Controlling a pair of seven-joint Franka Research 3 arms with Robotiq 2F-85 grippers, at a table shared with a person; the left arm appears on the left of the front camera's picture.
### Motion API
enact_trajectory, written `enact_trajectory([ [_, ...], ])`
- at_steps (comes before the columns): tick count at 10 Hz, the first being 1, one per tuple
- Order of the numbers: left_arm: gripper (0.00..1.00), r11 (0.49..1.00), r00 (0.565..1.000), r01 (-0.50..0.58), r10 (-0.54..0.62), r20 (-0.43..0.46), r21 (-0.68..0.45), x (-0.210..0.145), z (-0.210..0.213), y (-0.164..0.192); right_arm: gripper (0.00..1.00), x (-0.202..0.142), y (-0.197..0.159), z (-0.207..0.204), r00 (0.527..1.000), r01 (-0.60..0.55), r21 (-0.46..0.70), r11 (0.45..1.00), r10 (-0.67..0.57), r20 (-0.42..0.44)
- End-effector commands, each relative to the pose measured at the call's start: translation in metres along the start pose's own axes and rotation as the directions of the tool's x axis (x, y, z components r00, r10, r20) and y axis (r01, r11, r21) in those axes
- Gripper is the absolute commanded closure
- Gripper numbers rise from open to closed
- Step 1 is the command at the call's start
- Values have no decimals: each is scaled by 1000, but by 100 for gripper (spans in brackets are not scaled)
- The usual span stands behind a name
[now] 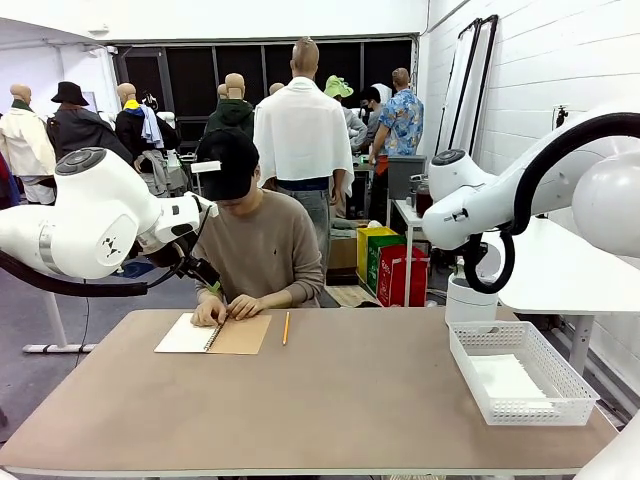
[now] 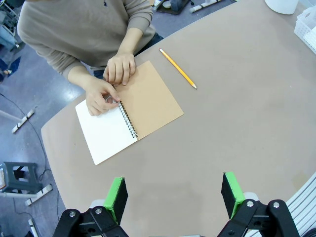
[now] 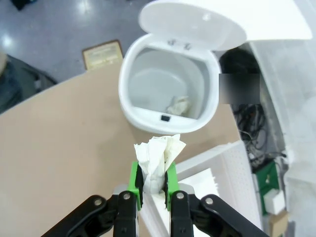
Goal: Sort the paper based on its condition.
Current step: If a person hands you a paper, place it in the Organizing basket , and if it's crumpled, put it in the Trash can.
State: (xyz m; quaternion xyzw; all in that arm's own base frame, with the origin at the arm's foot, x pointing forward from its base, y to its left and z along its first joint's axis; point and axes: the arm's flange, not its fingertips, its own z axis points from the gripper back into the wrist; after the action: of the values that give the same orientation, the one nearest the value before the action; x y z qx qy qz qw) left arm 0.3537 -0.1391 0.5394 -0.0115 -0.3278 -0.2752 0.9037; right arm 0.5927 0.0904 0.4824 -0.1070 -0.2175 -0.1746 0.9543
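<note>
My right gripper (image 3: 153,181) is shut on a crumpled wad of white paper (image 3: 159,154), held just above and in front of an open white bin (image 3: 129,106). Another crumpled piece (image 3: 178,105) lies at the bottom of the bin. Flat white sheets (image 1: 505,378) lie in the white mesh basket (image 1: 560,372) at the table's right. My left gripper (image 2: 174,197) hangs open high over the table's left part. Below it, the person's hands (image 2: 111,81) work at the spiral of an open notebook (image 2: 153,101), beside its white page (image 2: 106,133).
A yellow pencil (image 2: 177,68) lies on the table right of the notebook. The bin (image 1: 470,300) stands at the table's far right edge, behind the basket, with its lid (image 3: 192,22) tipped open. The person sits at the far side.
</note>
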Motion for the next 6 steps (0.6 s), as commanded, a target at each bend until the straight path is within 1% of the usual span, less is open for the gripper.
enact_trajectory([
  [1,0,1000,1000,-1,1,0,-2,-1,0,1,77,16,2,-10,999,50,-52,997,-49,24],
  [3,0,1000,1000,-1,1,0,-2,-1,0,1,77,30,-7,-25,998,66,-60,996,-66,11],
  [6,0,1000,1000,-1,1,0,-2,-1,0,1,77,39,-14,-48,998,65,-57,996,-66,-10],
])
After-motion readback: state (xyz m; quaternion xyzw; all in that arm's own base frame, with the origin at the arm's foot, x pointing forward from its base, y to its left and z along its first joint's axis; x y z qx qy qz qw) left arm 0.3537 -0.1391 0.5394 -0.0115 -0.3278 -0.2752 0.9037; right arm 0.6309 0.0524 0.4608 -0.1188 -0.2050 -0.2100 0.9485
